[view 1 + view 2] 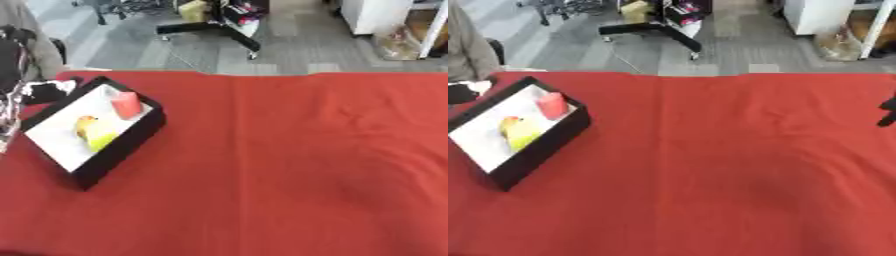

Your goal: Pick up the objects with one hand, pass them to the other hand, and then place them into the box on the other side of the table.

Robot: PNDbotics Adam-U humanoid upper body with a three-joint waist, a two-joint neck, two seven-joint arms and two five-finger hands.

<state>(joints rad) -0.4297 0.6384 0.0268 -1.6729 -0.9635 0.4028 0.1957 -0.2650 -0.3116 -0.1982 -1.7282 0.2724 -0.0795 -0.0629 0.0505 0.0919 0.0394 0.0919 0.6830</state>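
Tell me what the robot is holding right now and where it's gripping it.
Nothing that shows. Only a dark bit of the right hand appears at the right edge, with no object by it. A red item and a yellow-green one lie in the box.

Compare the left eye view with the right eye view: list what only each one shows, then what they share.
Only the left eye view shows a black and silver arm part at its left edge. Only the right eye view shows a dark bit of the right hand at its right edge; its fingers cannot be made out. Both show the black box on the red tablecloth, holding a red object and a yellow-green object.
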